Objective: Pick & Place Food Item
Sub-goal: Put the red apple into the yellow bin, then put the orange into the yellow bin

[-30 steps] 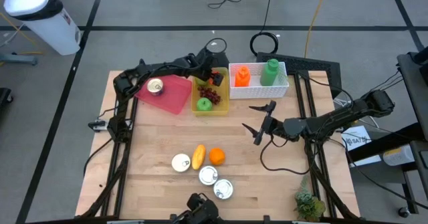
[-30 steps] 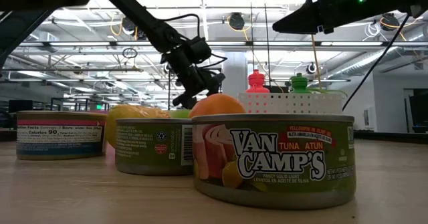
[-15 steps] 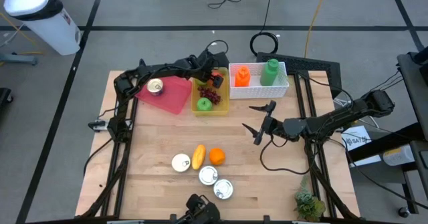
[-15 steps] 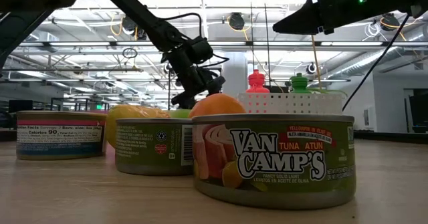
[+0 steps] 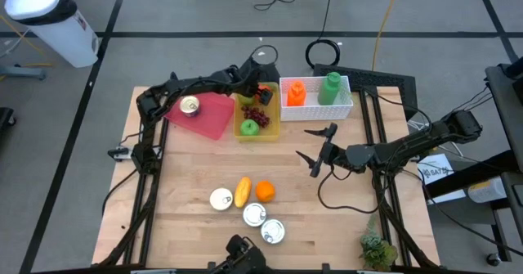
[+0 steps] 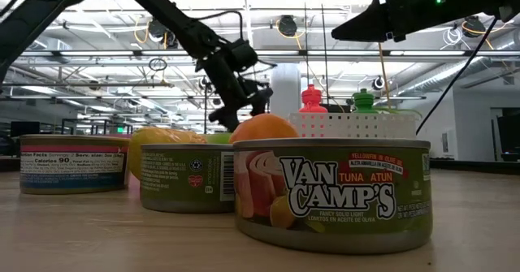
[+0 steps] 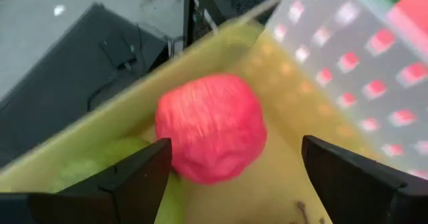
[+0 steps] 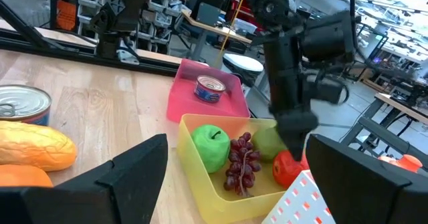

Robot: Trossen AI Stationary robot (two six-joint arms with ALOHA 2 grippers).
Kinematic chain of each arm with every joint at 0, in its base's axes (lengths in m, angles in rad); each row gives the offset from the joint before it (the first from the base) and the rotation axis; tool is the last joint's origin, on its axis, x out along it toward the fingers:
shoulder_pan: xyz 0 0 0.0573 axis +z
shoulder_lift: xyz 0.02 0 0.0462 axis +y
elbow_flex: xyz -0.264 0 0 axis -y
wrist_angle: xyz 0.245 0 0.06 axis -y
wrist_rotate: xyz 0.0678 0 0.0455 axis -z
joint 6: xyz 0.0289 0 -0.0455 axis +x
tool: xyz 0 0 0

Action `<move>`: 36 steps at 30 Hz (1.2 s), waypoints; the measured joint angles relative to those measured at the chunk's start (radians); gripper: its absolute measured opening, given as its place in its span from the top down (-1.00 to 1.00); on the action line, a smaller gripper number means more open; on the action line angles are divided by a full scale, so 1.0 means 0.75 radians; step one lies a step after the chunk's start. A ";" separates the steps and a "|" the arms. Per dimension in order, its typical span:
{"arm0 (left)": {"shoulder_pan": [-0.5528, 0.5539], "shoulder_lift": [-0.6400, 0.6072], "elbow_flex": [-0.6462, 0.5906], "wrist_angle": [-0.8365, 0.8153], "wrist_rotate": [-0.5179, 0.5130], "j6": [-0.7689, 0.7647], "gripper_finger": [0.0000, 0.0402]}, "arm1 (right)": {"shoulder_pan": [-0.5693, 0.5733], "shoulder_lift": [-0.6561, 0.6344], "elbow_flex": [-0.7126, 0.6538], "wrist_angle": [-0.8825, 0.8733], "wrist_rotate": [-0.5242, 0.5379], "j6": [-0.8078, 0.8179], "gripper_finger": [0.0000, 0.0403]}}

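A red apple lies in the far end of the yellow bin, beside a pale green fruit; the right wrist view shows the apple too. My left gripper hangs open just above it, pointing down, with a finger on either side of the apple and apart from it. The bin also holds grapes and a green apple. My right gripper is open, hovering over the table right of centre and facing the bin.
A pink tray with a can lies left of the bin. A white basket holding an orange bottle and a green bottle stands to its right. Near the front edge lie a yellow fruit, an orange and three cans.
My left gripper has risen a little above the yellow bin, as the low view shows. The right arm has kept still.
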 joint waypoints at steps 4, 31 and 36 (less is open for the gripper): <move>0.013 -0.097 0.000 -0.047 0.052 -0.001 -0.74 | 0.001 0.000 -0.001 0.000 -0.001 0.003 -0.66; -0.795 -1.155 -0.975 0.867 -0.315 0.244 -0.82 | 0.192 0.698 0.389 -0.188 -0.503 0.285 -0.66; -0.824 -1.169 -1.104 1.006 -0.315 0.181 -0.81 | 0.121 0.868 0.504 -0.166 -0.628 0.337 -0.66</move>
